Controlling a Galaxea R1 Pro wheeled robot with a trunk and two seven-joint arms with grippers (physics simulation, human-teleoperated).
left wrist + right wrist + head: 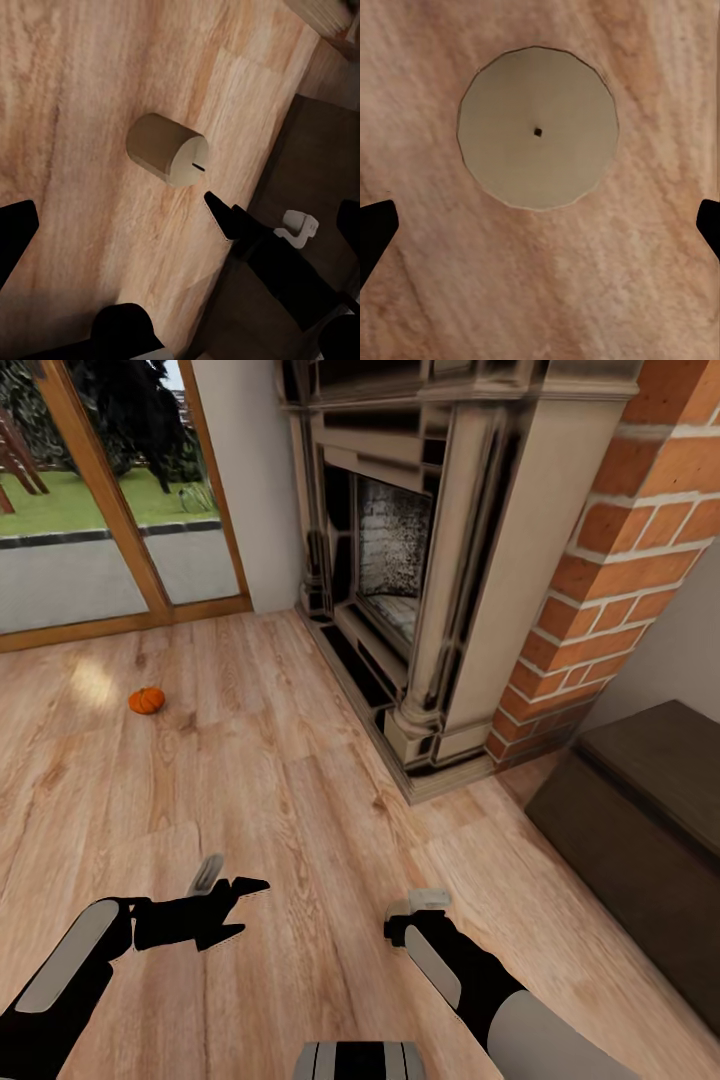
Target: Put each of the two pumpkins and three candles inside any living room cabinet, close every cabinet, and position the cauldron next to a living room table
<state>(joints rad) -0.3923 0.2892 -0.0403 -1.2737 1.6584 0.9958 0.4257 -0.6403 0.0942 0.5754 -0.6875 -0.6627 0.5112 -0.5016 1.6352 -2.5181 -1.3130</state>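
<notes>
Candle (538, 127): upright on the floor (300, 800), rigid, light, smooth; best pinched across its round sides.
Right claw (540, 225): spread, directly above.
Left claw (228, 910): spread, empty.
Pumpkin (146, 700): well apart.

I see one pumpkin (146, 700) on the wood floor (300, 780) at left, fireplace (420, 560) upper centre, cabinet (640, 810) right.

I'm looking down on a pale wood-plank floor (300, 780) with a sunlit patch near the glazed patio door (110, 510), which opens onto lawn. A dark-trimmed cream fireplace (430, 560) stands against a red brick chimney breast (620, 560).
</notes>
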